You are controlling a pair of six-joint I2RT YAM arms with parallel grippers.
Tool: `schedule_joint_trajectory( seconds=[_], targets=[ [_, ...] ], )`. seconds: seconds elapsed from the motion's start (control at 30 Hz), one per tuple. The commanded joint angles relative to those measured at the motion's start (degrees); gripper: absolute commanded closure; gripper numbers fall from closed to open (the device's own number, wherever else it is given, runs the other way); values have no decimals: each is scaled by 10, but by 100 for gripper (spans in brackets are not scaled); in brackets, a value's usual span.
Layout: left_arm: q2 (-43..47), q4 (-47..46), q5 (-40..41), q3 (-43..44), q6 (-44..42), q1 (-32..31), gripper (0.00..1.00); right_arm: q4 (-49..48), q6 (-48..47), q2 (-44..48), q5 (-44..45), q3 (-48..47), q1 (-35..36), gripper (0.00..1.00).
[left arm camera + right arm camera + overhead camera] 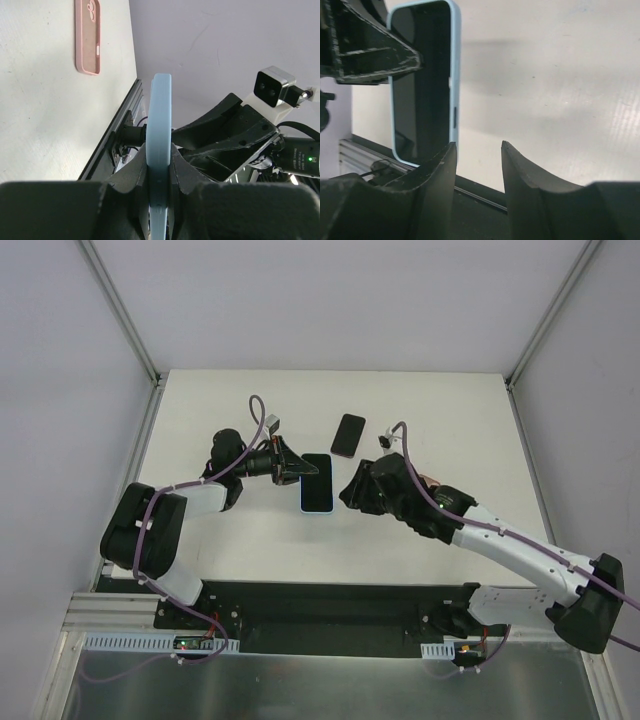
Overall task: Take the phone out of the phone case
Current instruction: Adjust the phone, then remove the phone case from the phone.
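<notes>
A black phone in a light-blue case (317,483) is held above mid-table, screen up. My left gripper (297,470) is shut on its left long edge; the left wrist view shows the blue case (159,125) edge-on between my fingers (159,172). My right gripper (350,490) is open and empty just to the right of the phone. In the right wrist view the phone (422,85) lies ahead and to the left of my open gripper (479,150). One finger (437,170) is close to the case's near corner; I cannot tell if they touch.
A second, pink case (348,434) lies flat on the table to the right of the phone; it also shows in the left wrist view (88,36). White walls enclose the table. A black rail (320,605) runs along the near edge.
</notes>
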State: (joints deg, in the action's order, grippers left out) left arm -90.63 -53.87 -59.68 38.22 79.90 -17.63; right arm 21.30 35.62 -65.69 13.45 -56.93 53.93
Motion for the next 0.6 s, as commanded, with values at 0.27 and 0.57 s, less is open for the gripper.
schedule_joint_trajectory(
  seconds=[0.27, 0.57],
  targets=[
    [39, 5, -14, 28, -28, -2, 100, 23, -42, -1, 39, -18, 30, 57],
    [43, 20, -15, 34, -40, -2, 100, 21, -65, -30, 26, -45, 45, 57]
  ],
)
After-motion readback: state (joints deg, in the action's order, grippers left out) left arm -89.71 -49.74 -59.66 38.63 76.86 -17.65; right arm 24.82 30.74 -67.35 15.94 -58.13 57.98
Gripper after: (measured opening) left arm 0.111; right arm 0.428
